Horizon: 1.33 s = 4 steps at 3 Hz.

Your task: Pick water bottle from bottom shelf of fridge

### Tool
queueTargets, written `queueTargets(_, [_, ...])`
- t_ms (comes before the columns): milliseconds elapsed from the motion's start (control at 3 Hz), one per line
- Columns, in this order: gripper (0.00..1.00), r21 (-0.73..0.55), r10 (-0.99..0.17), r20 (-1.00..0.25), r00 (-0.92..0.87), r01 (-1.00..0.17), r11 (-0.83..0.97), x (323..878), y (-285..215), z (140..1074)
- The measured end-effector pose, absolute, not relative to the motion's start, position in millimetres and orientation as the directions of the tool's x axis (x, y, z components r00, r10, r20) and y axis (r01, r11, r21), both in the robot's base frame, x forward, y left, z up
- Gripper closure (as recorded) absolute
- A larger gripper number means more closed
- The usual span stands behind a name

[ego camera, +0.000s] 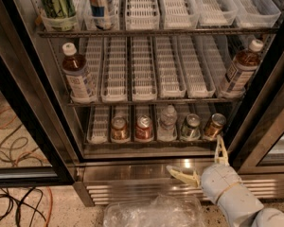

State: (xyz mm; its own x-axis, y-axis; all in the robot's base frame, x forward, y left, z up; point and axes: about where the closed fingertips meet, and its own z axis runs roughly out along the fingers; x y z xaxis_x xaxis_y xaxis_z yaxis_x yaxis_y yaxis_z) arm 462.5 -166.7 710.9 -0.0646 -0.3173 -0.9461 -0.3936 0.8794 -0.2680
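The two pale fingers (181,175) stand spread wide, gripping nothing. The gripper (201,162) hangs before the fridge's (132,188) steel grille, below the bottom shelf (98,126). The water bottle (168,122) stands upright at about 11 o'clock from it (red can (143,128) at its 9, silver can (190,126) at its 3). Those gaps look narrow, though I cannot be sure, so the gripper should rise, square up and enter straight, nudging neither can.
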Motion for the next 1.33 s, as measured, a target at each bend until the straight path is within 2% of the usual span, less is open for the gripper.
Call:
queueTargets(667, [0.0, -0.227, -0.276, -0.959, -0.069, -0.399, 0.888, 462.4, -165.6, 700.5])
queueTargets(1000, [0.0, -0.236, -0.271, -0.962, -0.032, -0.397, 0.887, 462.9, -150.4, 691.2])
queueTargets(1333, [0.0, -0.254, -0.263, -0.964, 0.032, -0.397, 0.882, 466.1, -112.7, 671.5])
